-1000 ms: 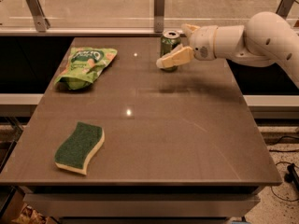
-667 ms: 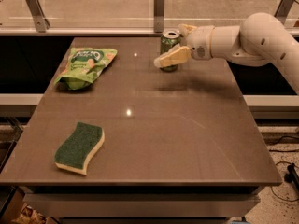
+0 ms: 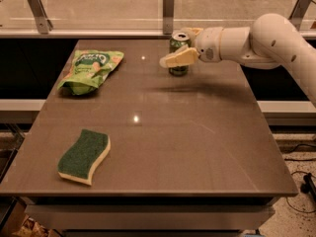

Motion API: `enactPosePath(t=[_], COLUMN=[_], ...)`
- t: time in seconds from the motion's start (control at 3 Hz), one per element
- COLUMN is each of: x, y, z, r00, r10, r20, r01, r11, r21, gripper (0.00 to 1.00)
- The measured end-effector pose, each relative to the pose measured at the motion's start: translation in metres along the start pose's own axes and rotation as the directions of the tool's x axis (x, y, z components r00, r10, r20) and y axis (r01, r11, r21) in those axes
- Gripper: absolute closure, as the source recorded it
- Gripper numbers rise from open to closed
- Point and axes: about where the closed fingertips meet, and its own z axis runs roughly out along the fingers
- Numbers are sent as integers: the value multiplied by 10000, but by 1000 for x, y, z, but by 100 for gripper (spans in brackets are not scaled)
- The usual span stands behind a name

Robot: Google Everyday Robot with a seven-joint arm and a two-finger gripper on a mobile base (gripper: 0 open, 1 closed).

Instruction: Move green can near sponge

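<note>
Barely begun: gripper (image 3: 177,48) closing on green can (image 3: 179,39), table (image 3: 207,132) 12 o'clock.
Sponge (image 3: 84,156) at 8 o'clock, well apart; whole carry + release left.

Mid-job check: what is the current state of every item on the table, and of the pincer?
green can: upright near the far edge of the table, not yet gripped.
pincer: closing on the green can, one finger in front, one behind.
sponge: lying flat, green side up, near-left corner, nothing touching it.
snack bag: lying flat, crumpled, far left.
</note>
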Motion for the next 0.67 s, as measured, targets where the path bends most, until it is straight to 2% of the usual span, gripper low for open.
enactPosePath(t=[0.67], x=[-1], y=[3], z=[5], r00=[10000], r10=[1], r20=[12], r01=[-1], r11=[10000], r21=[-95], gripper=[62])
